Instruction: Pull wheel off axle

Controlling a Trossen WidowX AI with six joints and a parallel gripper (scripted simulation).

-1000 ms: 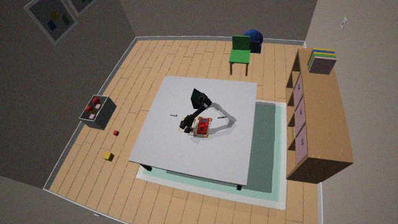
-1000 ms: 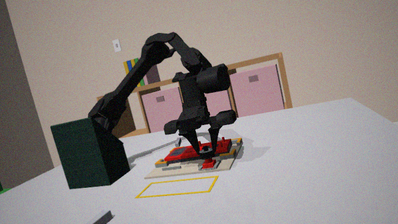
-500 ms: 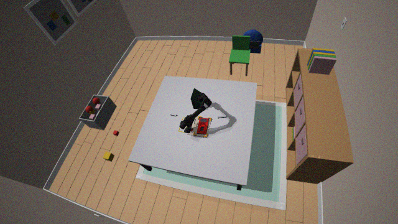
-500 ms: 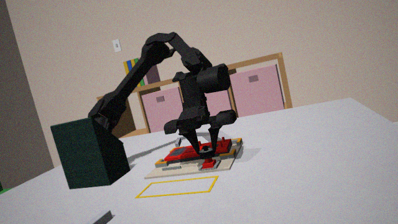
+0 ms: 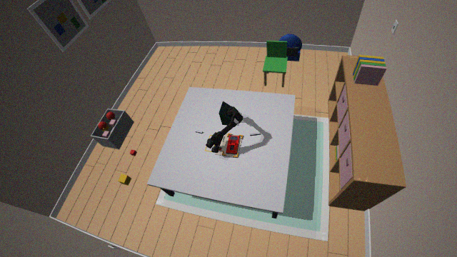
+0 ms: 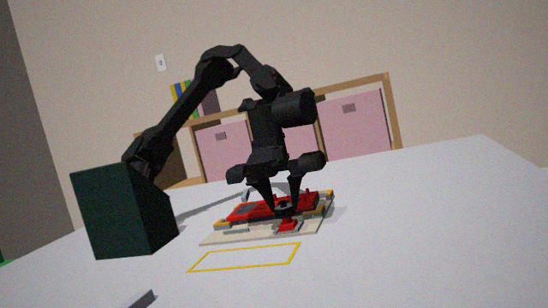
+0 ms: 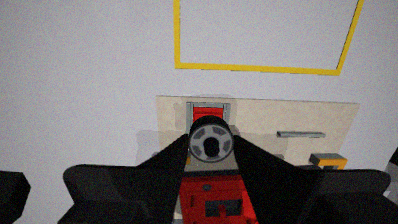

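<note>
The arm arches over the desk point(image 6: 428, 222), its pincer point(image 7: 211, 145) pointing straight down, clamped on the one wheel point(image 7: 211, 142) above the red block next to the red car point(image 6: 274, 207), beside one yellow-outlined area point(image 6: 244, 257).

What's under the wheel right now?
The wheel, clamped between the jaws of the gripper, sits over a red block in a grey frame on the beige base plate. Part of the block shows just beyond it. The axle itself is hidden.
</note>
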